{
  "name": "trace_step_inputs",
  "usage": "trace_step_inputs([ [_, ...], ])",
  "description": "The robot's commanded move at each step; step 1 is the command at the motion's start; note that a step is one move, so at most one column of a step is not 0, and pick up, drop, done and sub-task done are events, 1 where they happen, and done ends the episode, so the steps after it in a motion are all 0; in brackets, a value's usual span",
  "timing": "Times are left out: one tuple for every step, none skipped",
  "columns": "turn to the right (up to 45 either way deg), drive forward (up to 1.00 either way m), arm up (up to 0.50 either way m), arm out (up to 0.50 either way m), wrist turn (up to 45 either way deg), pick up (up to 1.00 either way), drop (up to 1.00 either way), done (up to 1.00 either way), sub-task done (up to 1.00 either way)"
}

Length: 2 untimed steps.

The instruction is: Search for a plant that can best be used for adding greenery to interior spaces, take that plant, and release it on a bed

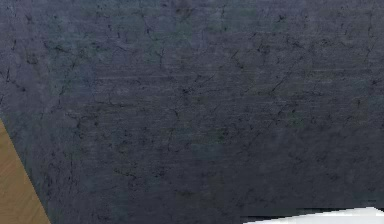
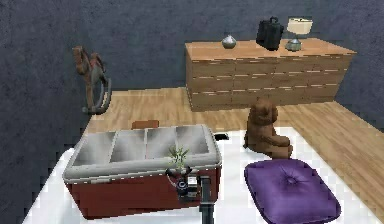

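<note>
You seem to be at the release step: the small green potted plant (image 2: 178, 158) shows at the jaws, against the red, grey-topped chest (image 2: 120, 150) on the white bed (image 2: 45, 205). Whether the jaws grip it, I cannot tell. Next, aim for bare sheet.

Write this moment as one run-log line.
hand at plant | hold: cannot tell | nearby: chest, bear, cushion, bed | ahead: wall

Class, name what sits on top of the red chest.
A small green plant near the chest's front edge. The hand covers the edge just below it.
</note>
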Motion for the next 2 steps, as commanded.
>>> trace_step_inputs([
  [0.0, 0.00, 0.00, 0.00, 0.0, 0.00, 1.00, 0.00, 0.00],
  [0.0, 0.00, 0.10, 0.00, 0.0, 0.00, 0.00, 0.00, 0.00],
])
